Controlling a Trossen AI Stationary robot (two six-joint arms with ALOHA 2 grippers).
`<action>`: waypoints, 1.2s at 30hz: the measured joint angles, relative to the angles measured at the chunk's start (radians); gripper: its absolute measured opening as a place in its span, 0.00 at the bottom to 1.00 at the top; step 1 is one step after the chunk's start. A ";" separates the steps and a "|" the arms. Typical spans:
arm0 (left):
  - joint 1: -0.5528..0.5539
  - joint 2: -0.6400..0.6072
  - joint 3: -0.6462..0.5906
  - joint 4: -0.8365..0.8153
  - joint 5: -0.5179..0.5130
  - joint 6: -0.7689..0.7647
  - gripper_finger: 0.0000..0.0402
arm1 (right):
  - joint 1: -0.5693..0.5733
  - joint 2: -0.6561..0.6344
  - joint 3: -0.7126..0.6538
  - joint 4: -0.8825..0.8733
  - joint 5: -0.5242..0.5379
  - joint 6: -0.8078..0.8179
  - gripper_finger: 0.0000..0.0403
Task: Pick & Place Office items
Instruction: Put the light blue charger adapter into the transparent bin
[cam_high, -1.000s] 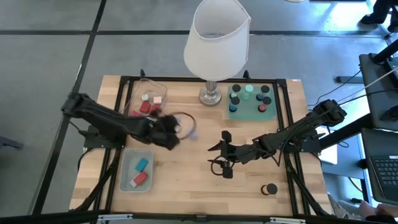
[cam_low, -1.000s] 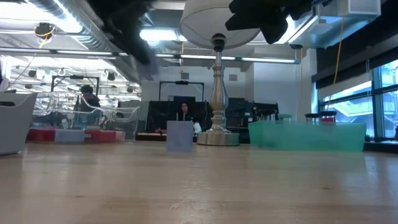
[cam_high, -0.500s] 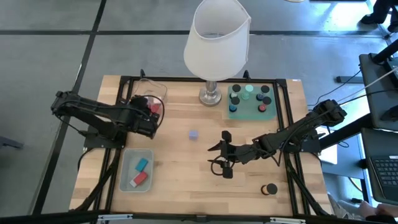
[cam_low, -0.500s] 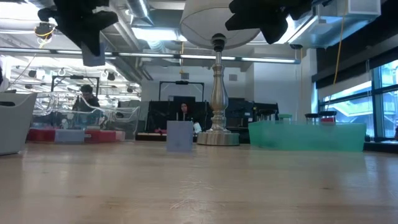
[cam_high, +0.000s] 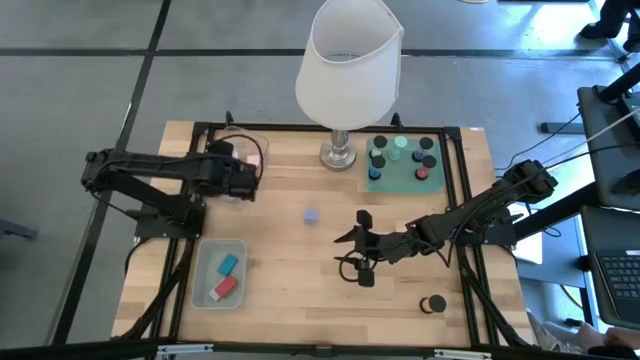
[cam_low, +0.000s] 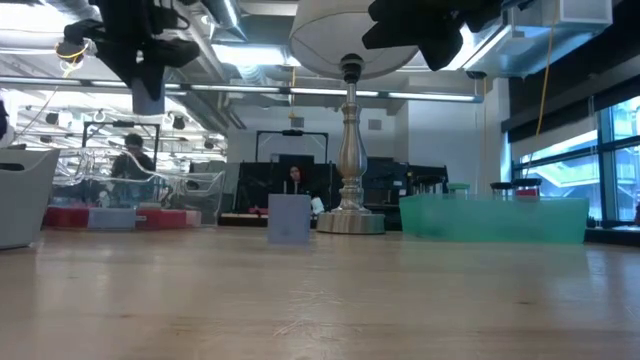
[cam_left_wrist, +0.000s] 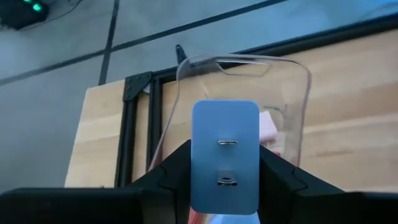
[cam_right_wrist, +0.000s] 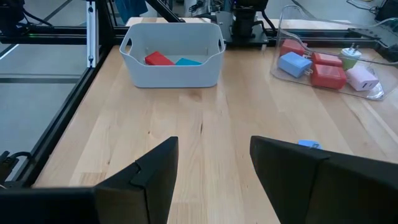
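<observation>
The left end effector (cam_high: 243, 180) pinched a blue block (cam_left_wrist: 225, 155) over the clear tray (cam_right_wrist: 292, 28), which held red and perhaps pink blocks

the lamp (cam_high: 345, 60) stands at twelve o'clock on the table (cam_high: 300, 290), with the mat (cam_high: 402, 163) just beside it toward one o'clock, caps (cam_high: 399, 143) on the mat. the clear tray (cam_high: 237, 160) sits at ten o'clock with blocks (cam_right_wrist: 327, 73) in it; the left gripper (cam_high: 247, 175) hangs over that tray, clamped on a plug block (cam_left_wrist: 225, 155). the bin (cam_high: 219, 273) lies at seven o'clock, two blocks (cam_high: 226, 277) in it. one block (cam_high: 311, 215) lies alone near the centre. the right gripper (cam_high: 362, 248) hangs at four o'clock from it, and a lone cap (cam_high: 435, 304) lies at five o'clock.
</observation>
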 joint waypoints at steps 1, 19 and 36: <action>0.013 0.005 0.000 0.006 -0.001 -0.003 0.30 | 0.000 0.000 0.000 0.000 0.000 0.000 0.51; 0.179 0.286 0.000 0.073 0.086 0.081 0.30 | 0.000 0.000 0.000 0.000 0.000 0.000 0.51; 0.245 0.208 -0.171 0.420 0.226 0.349 0.30 | 0.000 0.000 0.000 0.000 0.000 0.000 0.50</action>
